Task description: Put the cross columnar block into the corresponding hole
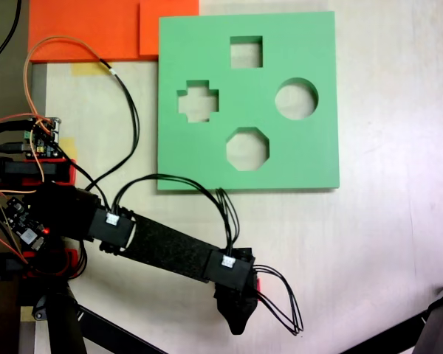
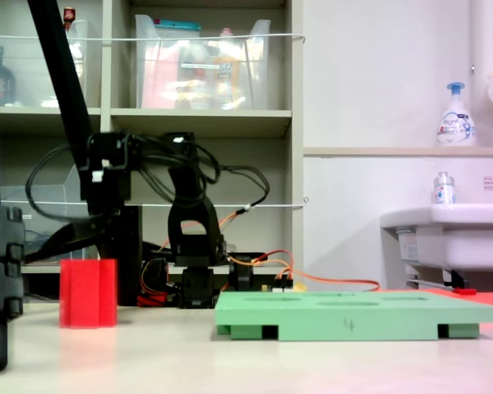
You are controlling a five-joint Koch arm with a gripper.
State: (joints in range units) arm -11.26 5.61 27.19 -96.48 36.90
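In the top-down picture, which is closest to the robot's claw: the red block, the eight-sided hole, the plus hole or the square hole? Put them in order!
Seen in the first exterior view, from the gripper:
1. The red block, peeking out right beside the gripper.
2. The eight-sided hole, lowest on the green board.
3. The plus hole, on the board's left.
4. The square hole, at the board's top.
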